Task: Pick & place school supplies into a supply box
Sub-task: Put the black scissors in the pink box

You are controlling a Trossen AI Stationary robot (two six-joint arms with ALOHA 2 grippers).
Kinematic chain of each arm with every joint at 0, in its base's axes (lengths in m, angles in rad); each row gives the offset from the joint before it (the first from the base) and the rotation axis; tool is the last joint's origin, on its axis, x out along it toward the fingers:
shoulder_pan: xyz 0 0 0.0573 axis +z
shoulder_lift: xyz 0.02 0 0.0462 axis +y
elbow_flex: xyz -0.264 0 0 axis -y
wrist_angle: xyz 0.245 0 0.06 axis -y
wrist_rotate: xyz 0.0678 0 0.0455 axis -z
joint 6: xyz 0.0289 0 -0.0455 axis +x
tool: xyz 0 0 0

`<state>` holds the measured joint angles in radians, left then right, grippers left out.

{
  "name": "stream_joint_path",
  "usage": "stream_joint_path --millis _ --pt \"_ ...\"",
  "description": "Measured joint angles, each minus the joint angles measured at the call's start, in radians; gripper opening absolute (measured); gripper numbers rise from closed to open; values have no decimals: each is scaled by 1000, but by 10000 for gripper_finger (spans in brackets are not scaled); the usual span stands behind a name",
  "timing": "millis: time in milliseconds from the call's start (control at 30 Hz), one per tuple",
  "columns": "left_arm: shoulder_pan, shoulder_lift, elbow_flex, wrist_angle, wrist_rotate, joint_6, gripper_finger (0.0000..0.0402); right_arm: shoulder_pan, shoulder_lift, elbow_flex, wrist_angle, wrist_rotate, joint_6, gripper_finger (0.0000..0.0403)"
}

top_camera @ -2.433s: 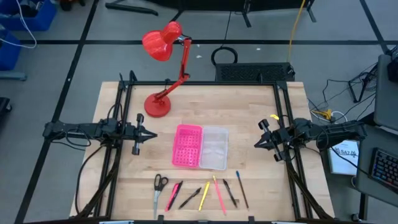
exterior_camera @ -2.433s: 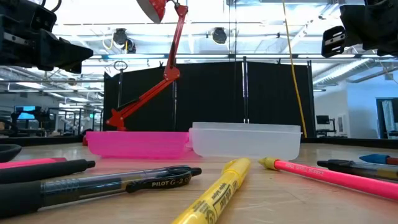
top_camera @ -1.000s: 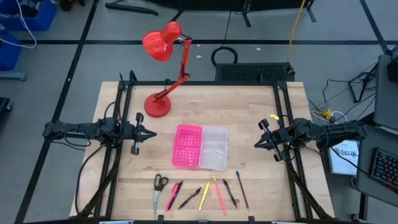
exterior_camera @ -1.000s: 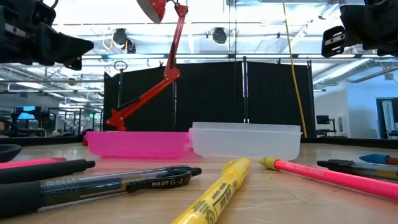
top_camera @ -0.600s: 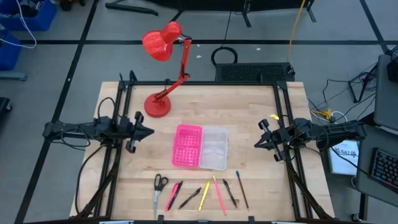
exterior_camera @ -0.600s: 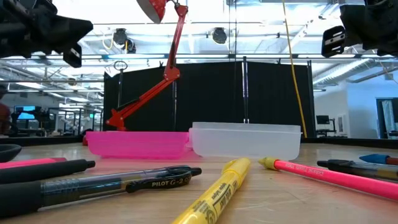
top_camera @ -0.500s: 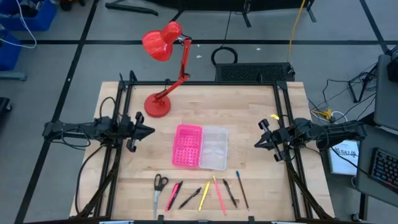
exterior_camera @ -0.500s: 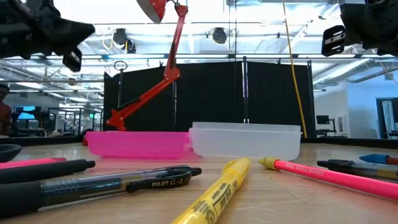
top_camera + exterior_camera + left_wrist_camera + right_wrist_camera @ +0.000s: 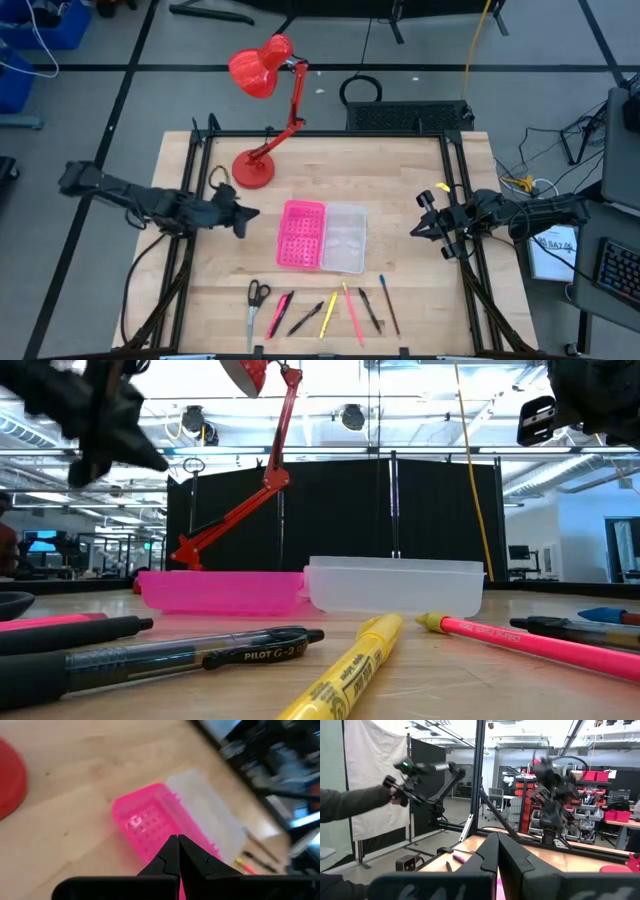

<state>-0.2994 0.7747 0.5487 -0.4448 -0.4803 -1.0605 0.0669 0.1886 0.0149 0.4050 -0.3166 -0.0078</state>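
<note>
While both arms hang above the wooden desk (image 9: pixel 400 170), nothing is held. Left end effector (image 9: pixel 250 213): fingers pressed together, empty, just beside the pink perforated half of the small rectangular plastic supply box (image 9: pixel 303 235), which lies open, joined to its clear tray half on the side away from this end effector. Right end effector (image 9: pixel 413 232): fingers closed, empty, near the clear tray side, apart from it. Small grey-handled scissors (image 9: pixel 256 297) and thin pens and pencils, pink, yellow, black (image 9: pixel 330 310), lie in a row beyond the box toward the desk's front edge. Red desk lamp (image 9: pixel 262 110) stands behind the left end effector.
</note>
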Motion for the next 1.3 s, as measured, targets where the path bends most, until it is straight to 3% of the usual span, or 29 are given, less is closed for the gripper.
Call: stream_joint_path --millis 233,367,467,667,867,1300 --pt "-122 430 533 -583 20 -418 3 0 0 0 -1 0 0 0" --pt "-179 631 755 -753 103 -605 3 0 0 0 -1 0 0 0" --pt "-223 766 859 -786 153 -674 3 0 0 0 -4 0 0 0" --pt "-288 974 914 -788 301 -758 3 0 0 0 -45 0 0 0" --pt "-300 1087 909 -770 388 -778 23 0 1 0 -44 0 54 0" --pt "-327 1124 909 -758 431 -970 215 0 2 0 -44 0 56 0"
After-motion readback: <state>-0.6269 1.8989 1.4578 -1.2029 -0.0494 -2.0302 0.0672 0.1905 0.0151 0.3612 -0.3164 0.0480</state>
